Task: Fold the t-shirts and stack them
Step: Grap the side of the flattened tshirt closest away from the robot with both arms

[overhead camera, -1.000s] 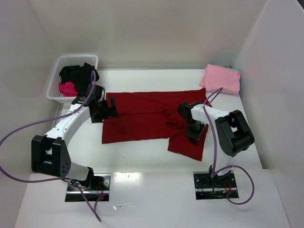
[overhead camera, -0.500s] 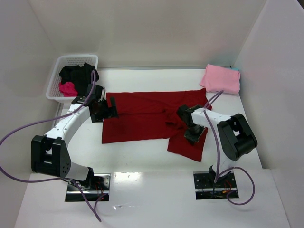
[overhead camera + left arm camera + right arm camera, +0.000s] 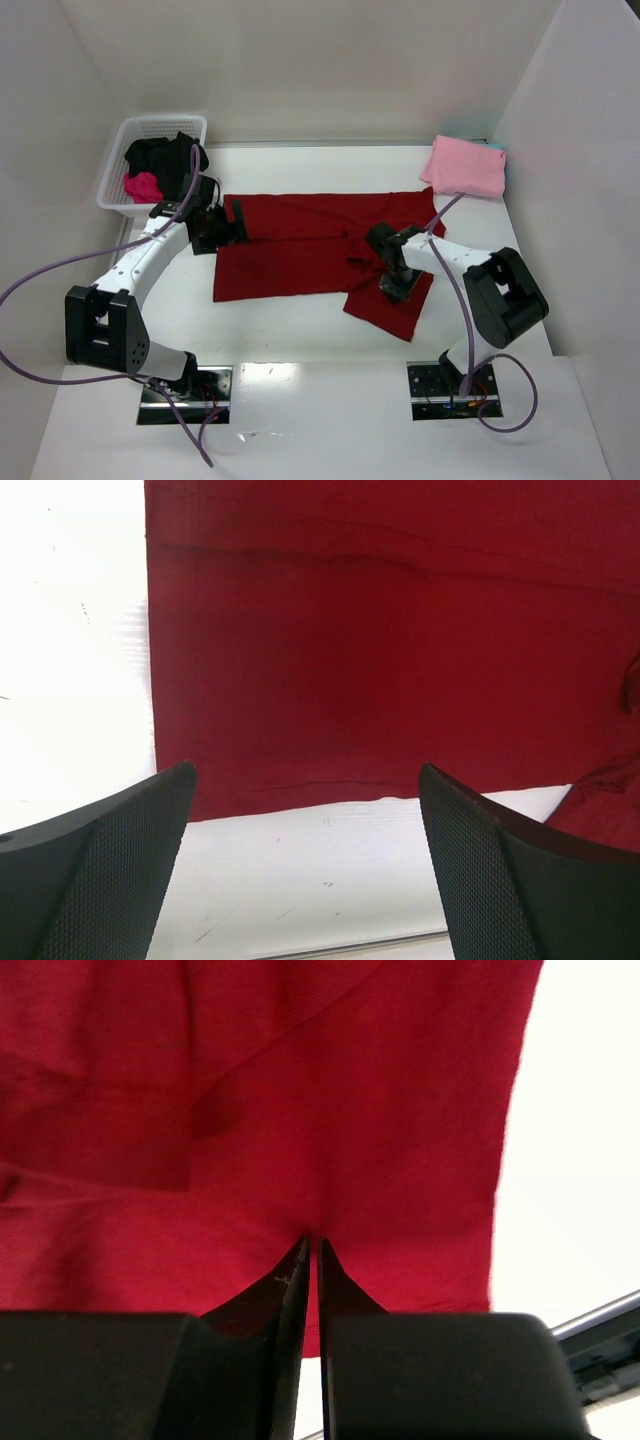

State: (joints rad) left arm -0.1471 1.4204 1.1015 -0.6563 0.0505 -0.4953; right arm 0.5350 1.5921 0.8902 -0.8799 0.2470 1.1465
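Two claws work one dark red t-shirt (image 3: 300, 250), spread flat mid-counter (image 3: 300, 325). Near right: right claw (image 3: 392, 283) pinched shut on sleeve cloth, likely to fold it inward. Left claw (image 3: 232, 222) gapes over the left hem, ready. Far right: pink folded t-shirt (image 3: 465, 167), probably the stack's base.

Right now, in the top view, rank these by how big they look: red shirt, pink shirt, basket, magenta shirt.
1. red shirt, spread flat
2. basket
3. pink shirt, folded, about half the basket's size
4. magenta shirt, only partly visible inside the basket
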